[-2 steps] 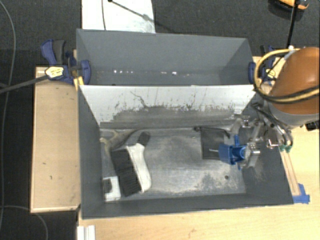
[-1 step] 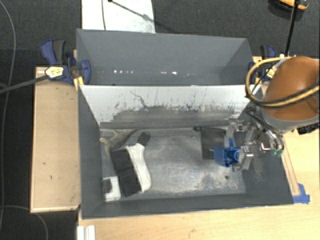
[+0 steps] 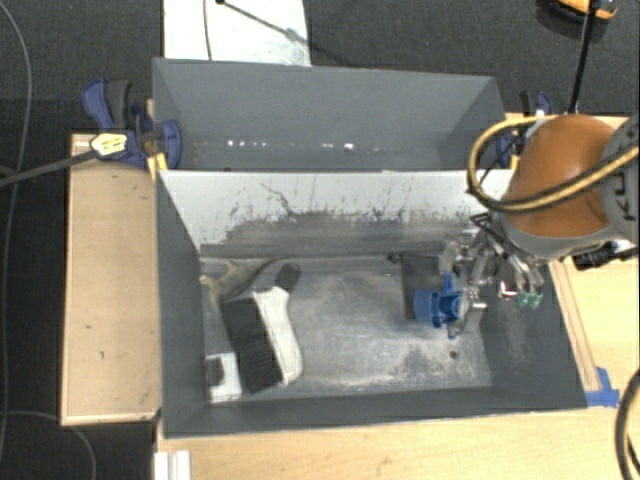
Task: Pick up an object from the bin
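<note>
**Gripper low beside the blue piece at the bin's right**

You have the gripper [image 3: 460, 310] down near the floor in the right part of the bin [image 3: 330, 218]. It hangs under the arm's orange cover [image 3: 560, 183], which comes in from the right.

A small, blocky blue plastic piece [image 3: 432, 308] sits right at the gripper's left side. It rests on the floor near the right wall, a little forward of the back wall. The gripper's metal parts overlap the blue piece's right edge. You cannot tell whether the jaws are wide or closed, or whether the piece is between them.

Well apart, on the left of the floor, lies a brush [image 3: 265, 343] with a white back and black bristles, running roughly front to back. Just behind it, towards the back left corner, you can see a short dark piece [image 3: 287, 275] and a pale curved strip [image 3: 232, 271].
</note>
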Robot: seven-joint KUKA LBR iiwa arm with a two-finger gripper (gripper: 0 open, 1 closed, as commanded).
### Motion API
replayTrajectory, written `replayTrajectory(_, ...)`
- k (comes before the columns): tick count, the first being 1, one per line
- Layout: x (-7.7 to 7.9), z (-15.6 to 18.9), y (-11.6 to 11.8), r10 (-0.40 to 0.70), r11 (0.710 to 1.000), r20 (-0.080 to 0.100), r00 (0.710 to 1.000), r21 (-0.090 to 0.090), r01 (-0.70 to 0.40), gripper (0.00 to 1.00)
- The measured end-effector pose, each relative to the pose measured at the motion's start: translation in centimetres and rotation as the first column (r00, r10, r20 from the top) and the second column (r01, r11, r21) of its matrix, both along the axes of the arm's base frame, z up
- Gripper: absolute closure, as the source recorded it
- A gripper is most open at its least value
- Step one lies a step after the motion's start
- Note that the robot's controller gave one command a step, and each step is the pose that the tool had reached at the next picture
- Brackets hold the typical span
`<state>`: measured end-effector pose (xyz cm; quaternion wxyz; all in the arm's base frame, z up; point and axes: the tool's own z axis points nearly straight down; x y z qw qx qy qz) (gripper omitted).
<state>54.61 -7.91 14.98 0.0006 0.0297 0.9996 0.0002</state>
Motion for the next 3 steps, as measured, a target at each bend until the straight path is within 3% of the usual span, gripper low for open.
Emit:
replayTrajectory(1,3.1,-3.6,0.2,0.022,1.0,0.016,1.0,-0.003,-0.022,0.0)
replayTrajectory(2,3.0,-5.8,0.2,0.001,1.0,0.006,1.0,0.0,-0.001,0.0)
replayTrajectory(3,2.0,-7.4,-0.1,-0.02,1.0,0.016,1.0,-0.001,0.02,0.0)
